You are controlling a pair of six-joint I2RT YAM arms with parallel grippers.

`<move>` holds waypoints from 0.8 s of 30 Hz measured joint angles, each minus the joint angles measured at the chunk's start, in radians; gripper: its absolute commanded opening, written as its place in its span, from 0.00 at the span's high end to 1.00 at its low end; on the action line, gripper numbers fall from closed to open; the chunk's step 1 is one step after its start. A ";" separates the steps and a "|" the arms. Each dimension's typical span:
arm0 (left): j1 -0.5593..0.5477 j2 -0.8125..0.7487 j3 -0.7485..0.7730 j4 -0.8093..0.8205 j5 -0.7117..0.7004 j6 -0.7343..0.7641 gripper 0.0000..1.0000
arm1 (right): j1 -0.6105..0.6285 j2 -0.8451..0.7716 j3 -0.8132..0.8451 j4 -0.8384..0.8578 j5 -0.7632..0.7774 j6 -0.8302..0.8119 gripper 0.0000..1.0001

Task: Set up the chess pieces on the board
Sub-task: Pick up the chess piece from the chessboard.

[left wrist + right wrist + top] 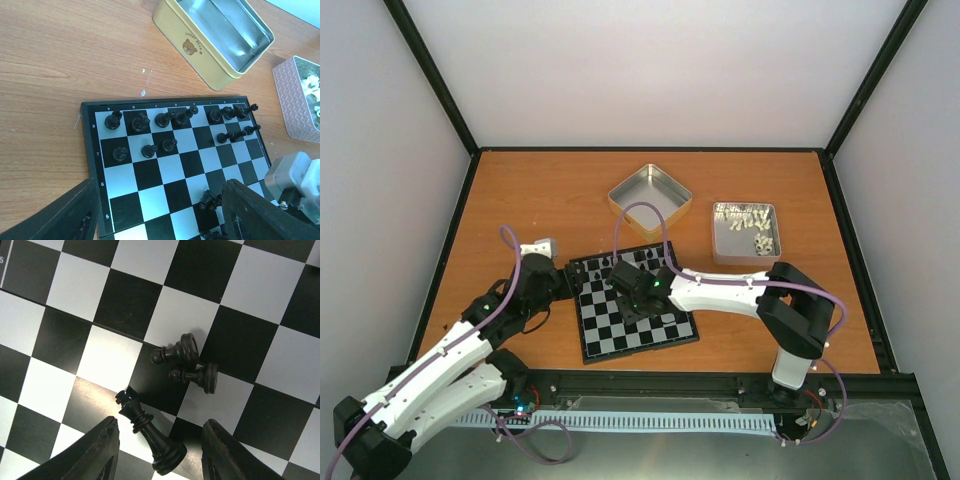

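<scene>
Right claw (160, 426) half-open around black piece (150, 436)

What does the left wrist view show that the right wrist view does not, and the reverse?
Only the left wrist view shows the yellow tin, empty, the pink tin holding pale pieces, the wooden table, and black chess pieces standing along rows 8 and 7. Only the right wrist view shows, from close, that a tall piece lies on its side between the fingers of the open right claw. Both show the board and two small pieces fallen on it.
</scene>
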 measured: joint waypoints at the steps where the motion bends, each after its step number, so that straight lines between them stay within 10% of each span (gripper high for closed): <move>1: 0.000 0.000 0.000 -0.001 0.000 -0.003 0.32 | 0.000 0.003 0.000 0.000 0.000 -0.010 0.56; 24: 0.013 0.009 0.005 -0.006 -0.007 -0.063 0.29 | 0.000 0.080 0.074 -0.090 0.018 -0.164 0.59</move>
